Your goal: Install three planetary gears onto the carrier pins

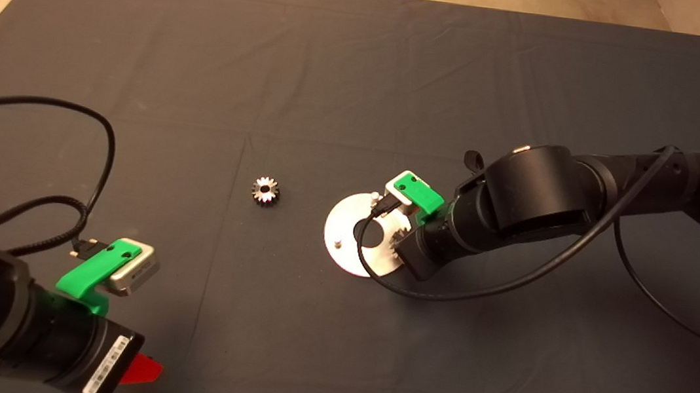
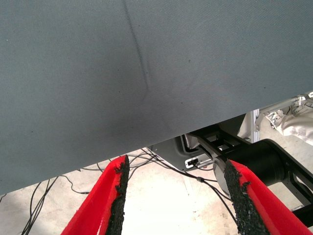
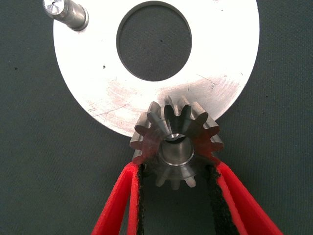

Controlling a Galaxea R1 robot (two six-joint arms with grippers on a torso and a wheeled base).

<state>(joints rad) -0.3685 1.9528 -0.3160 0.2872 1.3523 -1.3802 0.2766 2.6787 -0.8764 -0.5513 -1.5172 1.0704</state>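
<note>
A shiny silver disc (image 1: 347, 222) lies right of the mat's middle. Two of its carrier pins show bare, one at the far rim (image 1: 375, 195) and one at the near left rim (image 1: 337, 244). My right gripper (image 3: 176, 169) is shut on a planetary gear (image 3: 176, 144), held over the disc's (image 3: 98, 83) right rim, and the gear's teeth (image 1: 396, 237) peek out beside the wrist. A silvery round shows in its hole; whether that is a pin I cannot tell. One bare pin (image 3: 68, 13) stands across the disc. Another gear (image 1: 265, 191) lies flat on the mat left of the disc.
My left gripper (image 1: 142, 370) is parked open at the lower left edge, and its fingers (image 2: 117, 196) hang past the mat's edge over floor with cables and the robot's base. A black cable (image 1: 478, 290) loops from the right arm over the mat near the disc.
</note>
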